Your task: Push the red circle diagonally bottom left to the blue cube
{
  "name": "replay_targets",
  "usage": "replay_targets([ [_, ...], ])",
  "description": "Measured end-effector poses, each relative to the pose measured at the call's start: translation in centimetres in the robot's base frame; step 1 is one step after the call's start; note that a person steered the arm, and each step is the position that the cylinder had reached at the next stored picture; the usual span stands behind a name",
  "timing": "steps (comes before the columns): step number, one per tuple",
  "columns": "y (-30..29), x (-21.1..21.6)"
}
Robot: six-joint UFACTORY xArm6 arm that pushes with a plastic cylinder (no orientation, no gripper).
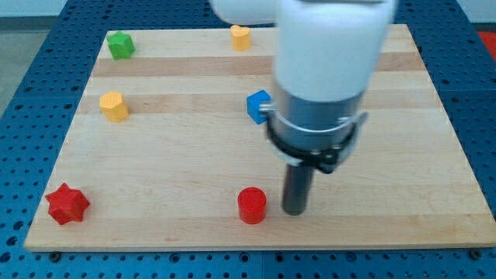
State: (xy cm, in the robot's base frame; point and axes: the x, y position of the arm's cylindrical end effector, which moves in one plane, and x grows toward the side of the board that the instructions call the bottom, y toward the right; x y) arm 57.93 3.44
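The red circle (252, 205) stands near the board's bottom edge, at the middle. The blue cube (259, 106) sits above it, near the board's centre, partly hidden on its right side by the arm's white and black body. My tip (295, 211) rests on the board just right of the red circle, a small gap apart from it, and well below the blue cube.
A red star (67, 204) lies at the bottom left. A yellow block (114, 106) sits at the left, a green block (121, 45) at the top left, an orange heart-like block (241, 37) at the top middle. The wooden board (155, 155) ends in blue pegboard all around.
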Motion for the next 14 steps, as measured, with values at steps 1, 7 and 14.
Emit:
replay_targets([
  [1,-0.2,2.6],
  [7,-4.4,1.0],
  [14,-12.1,-2.8],
])
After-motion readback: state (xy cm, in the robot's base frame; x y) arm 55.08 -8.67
